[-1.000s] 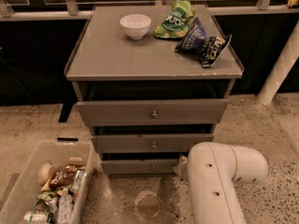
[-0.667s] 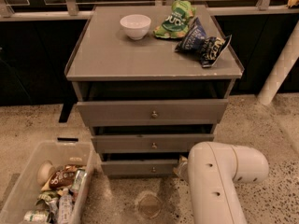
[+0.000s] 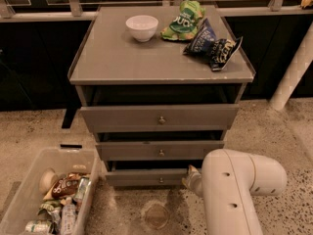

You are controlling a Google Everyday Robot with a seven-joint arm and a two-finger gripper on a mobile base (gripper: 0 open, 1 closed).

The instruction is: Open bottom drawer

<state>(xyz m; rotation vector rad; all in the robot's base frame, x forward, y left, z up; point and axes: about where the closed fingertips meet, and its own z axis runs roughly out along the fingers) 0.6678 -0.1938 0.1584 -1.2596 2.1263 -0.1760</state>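
Nearest the camera, the robot's smooth white arm [image 3: 237, 190] fills the lower right corner, bending down and left toward the cabinet. Its gripper [image 3: 191, 179] sits low, just above the floor, at the right end of the bottom drawer's front. It is mostly hidden behind the arm and is shut, but whether it is clasping anything cannot be told.

At the lower left, a clear plastic bin [image 3: 22, 180] stands on the speckled stone floor [image 3: 44, 131], holding wrapped snacks, cans and a bottle. A round dull mark [image 3: 156, 214] lies on the floor between the bin and the arm.

The bottom drawer [image 3: 142, 178], a narrow grey wooden front with a small round metal knob [image 3: 161, 180] at its centre, is the lowest of three fronts on the grey cabinet [image 3: 78, 89], with a dark gap above it. Above it come the mid-sized grey drawer front [image 3: 132, 151] and the widest grey drawer front [image 3: 122, 117], each with its own knob.

On the flat grey cabinet top [image 3: 122, 58] rest a small white bowl [image 3: 142, 27], a crumpled green snack bag [image 3: 184, 19] beside it, and a dark blue snack bag [image 3: 212, 44] near the right edge, touching the green one.

Farthest back, a pale railing [image 3: 44, 16] runs before dark panels, and a white post [image 3: 293, 72] leans at the right.
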